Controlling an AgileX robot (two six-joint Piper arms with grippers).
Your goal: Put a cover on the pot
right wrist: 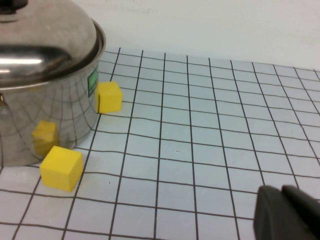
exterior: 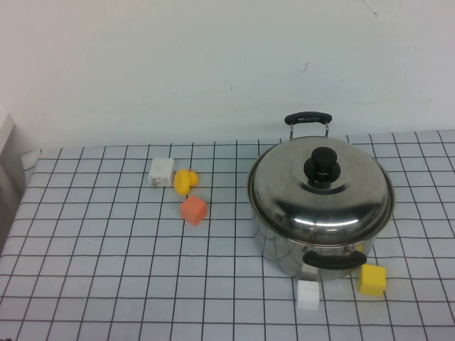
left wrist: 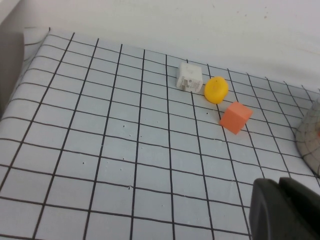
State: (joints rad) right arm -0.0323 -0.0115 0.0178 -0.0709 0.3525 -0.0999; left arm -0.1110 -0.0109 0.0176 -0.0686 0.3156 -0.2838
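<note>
Pot (exterior: 284, 249): right half of the surface (exterior: 106, 284), lid (exterior: 320, 192) seated on it.
Left end effector (left wrist: 285, 210): clenched, empty, over surface.
Right end effector (right wrist: 287, 212): near pot, clenched, empty.

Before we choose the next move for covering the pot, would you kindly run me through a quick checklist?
1. Lid seated on pot: ok, it sits on the rim, knob up.
2. Left claw clear of the pot: ok, shut, high over the table.
3. Right claw clear of the pot: ok, high over the table beside it.
4. Yellow cube free of the pot wall: cannot tell, very close.
5. White cube apart from the pot: ok.
</note>
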